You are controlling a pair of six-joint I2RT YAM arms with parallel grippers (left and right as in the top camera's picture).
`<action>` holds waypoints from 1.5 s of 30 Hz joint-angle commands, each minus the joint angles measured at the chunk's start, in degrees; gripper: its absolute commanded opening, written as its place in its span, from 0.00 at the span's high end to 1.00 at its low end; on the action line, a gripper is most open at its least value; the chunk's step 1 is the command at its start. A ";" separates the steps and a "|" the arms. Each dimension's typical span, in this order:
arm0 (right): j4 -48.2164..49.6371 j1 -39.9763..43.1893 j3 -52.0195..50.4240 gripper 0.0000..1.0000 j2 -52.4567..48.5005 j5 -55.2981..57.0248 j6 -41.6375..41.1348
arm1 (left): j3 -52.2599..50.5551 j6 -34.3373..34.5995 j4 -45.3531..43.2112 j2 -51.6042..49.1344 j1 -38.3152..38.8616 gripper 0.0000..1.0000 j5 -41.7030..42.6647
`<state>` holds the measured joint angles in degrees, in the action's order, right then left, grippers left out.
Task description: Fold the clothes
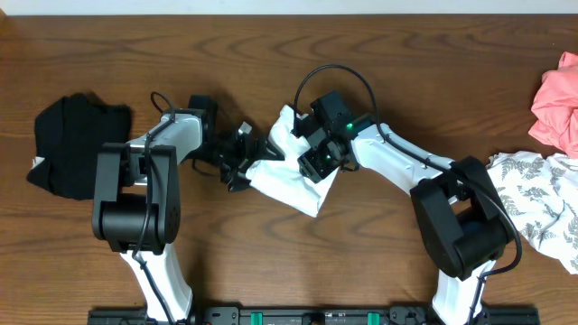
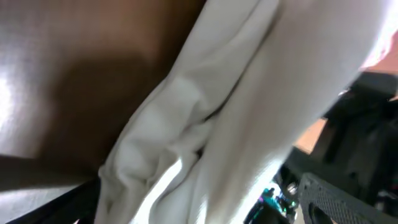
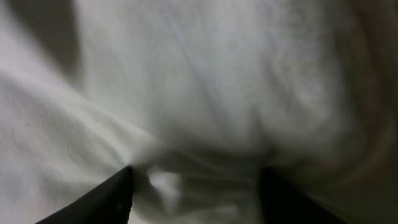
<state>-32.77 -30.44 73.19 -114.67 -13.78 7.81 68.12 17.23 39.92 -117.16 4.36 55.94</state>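
- Shirt (image 1: 291,185), white, is lying bunched at the centre of the table (image 1: 271,54), between both grippers.
- Left gripper (image 1: 237,167) is standing spread wide at the shirt's 9 o'clock edge.
- Right gripper (image 1: 316,162) is at the shirt's 3 o'clock, fingers (image 3: 106,199) straddling cloth; cannot tell whether pinching.

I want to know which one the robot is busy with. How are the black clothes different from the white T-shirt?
The white T-shirt is light; the black clothes are dark. The white T-shirt is bunched up mid-table, between the left arm and the right arm; the black clothes lie off to the left side. Both are soft cloth on the wooden table.
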 commanded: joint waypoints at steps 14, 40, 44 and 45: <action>-2.38 1.77 -2.69 0.35 -3.48 5.01 -0.46 | -1.16 2.49 -6.01 -1.57 0.11 0.66 -13.62; -4.11 4.11 -0.66 0.33 16.11 5.90 -0.46 | 2.91 -3.69 -7.72 11.82 -1.75 0.94 -41.44; -6.32 4.79 -0.66 0.33 20.06 5.99 -0.46 | 6.14 -5.22 -7.96 12.07 -4.44 0.94 -46.01; -6.54 4.92 -0.66 0.33 20.57 6.10 -0.44 | 6.60 -5.22 -8.17 12.07 -5.03 0.94 -46.75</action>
<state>-38.63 -26.22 72.47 -95.72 -8.16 7.75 71.79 14.22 32.34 -106.50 1.50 16.29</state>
